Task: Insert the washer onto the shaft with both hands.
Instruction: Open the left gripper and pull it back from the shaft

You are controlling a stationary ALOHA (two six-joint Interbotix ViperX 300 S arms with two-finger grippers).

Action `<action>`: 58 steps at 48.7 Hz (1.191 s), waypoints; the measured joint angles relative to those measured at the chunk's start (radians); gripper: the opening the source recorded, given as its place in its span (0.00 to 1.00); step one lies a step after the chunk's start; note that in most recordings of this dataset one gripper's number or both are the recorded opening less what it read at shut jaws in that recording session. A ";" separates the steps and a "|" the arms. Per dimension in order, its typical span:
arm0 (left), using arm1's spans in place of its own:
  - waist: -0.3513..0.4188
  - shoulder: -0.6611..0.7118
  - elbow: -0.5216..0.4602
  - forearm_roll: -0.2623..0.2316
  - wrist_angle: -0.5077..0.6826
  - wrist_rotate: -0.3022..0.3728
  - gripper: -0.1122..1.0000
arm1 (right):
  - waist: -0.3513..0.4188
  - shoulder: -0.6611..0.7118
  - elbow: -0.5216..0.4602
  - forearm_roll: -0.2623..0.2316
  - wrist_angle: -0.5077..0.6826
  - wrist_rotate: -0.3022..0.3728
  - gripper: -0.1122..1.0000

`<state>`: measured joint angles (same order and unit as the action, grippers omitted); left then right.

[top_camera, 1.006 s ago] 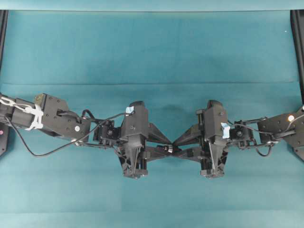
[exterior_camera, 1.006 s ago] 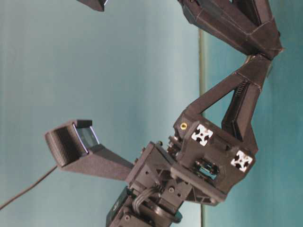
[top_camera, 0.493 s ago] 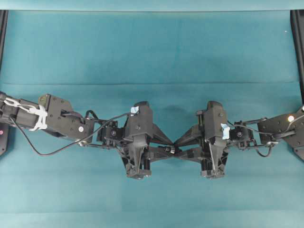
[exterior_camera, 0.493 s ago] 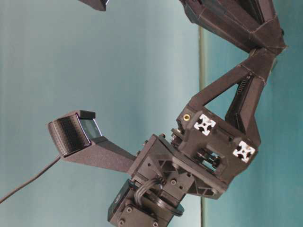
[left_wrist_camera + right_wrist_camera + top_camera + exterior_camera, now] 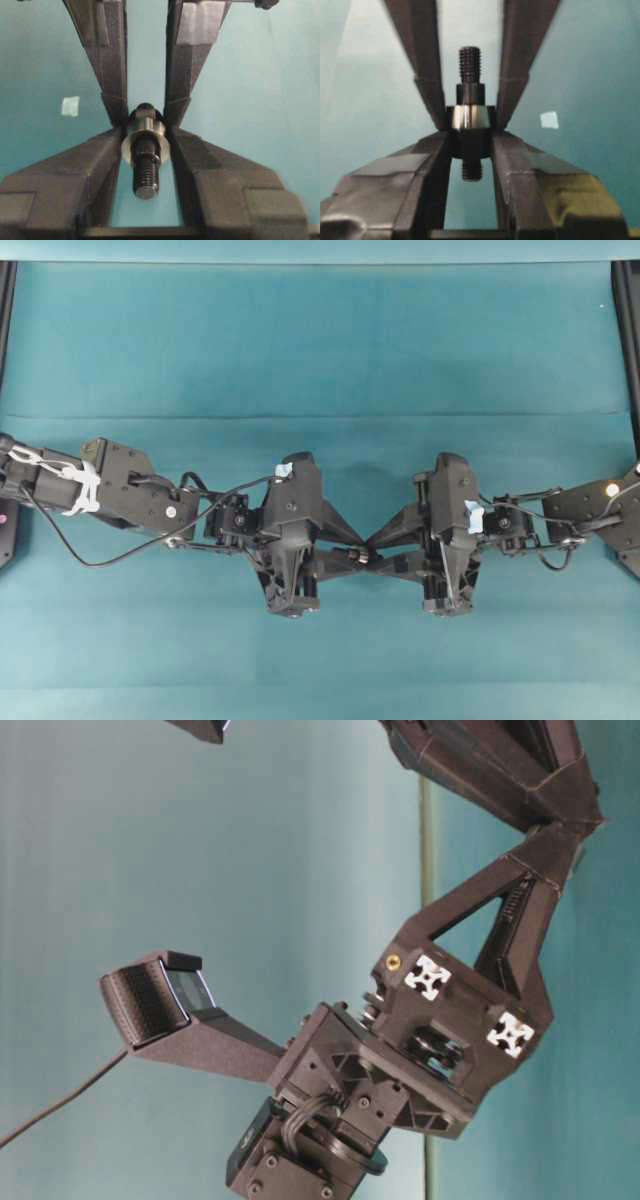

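Between the near fingers of the left claw [image 5: 145, 134], seen from its wrist camera, the threaded end of the small dark-grey stepped metal shaft [image 5: 146, 175] is pointing straight at the lens. Just behind that thread, the tiny silvery-grey thick-walled metal washer [image 5: 143, 141] is sitting around the shaft. The left claw is closing on the washer's rim from both sides and pinching it. Directly beyond the washer, the right claw [image 5: 470, 136] is gripping the shaft by its darker, thicker body. Its fingers are pressing in on either side, and a short threaded stub is sticking out behind them toward the right wrist camera. Far beneath the shaft, the teal cloth worktop [image 5: 260, 90] is lying flat, with a small pale scrap [image 5: 70, 106] resting on it well off to one side.

The step in hand appears to be the insertion itself, and it is looking nearly finished. The ring is already past the thread, close to the shaft's collar, though whether it is fully seated cannot be told. The next move is likely calling for the left claw to release the washer and pull away, leaving it on the shaft. Meanwhile the right claw should be holding the shaft steady and in line.
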<state>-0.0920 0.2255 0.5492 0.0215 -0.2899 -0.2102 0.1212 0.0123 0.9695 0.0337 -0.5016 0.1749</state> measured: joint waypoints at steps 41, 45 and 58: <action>0.002 -0.167 0.091 0.002 0.156 0.109 0.87 | -0.002 0.000 0.002 0.002 0.008 0.000 0.10; 0.002 -0.206 0.123 0.000 0.160 0.107 0.87 | -0.003 0.000 0.002 0.002 0.009 0.000 0.10; 0.002 -0.282 0.181 0.002 0.163 0.107 0.87 | -0.002 0.000 0.002 0.000 0.008 0.000 0.10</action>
<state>-0.0905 -0.0568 0.7302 0.0230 -0.1273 -0.1028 0.1197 0.0123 0.9710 0.0337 -0.4939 0.1749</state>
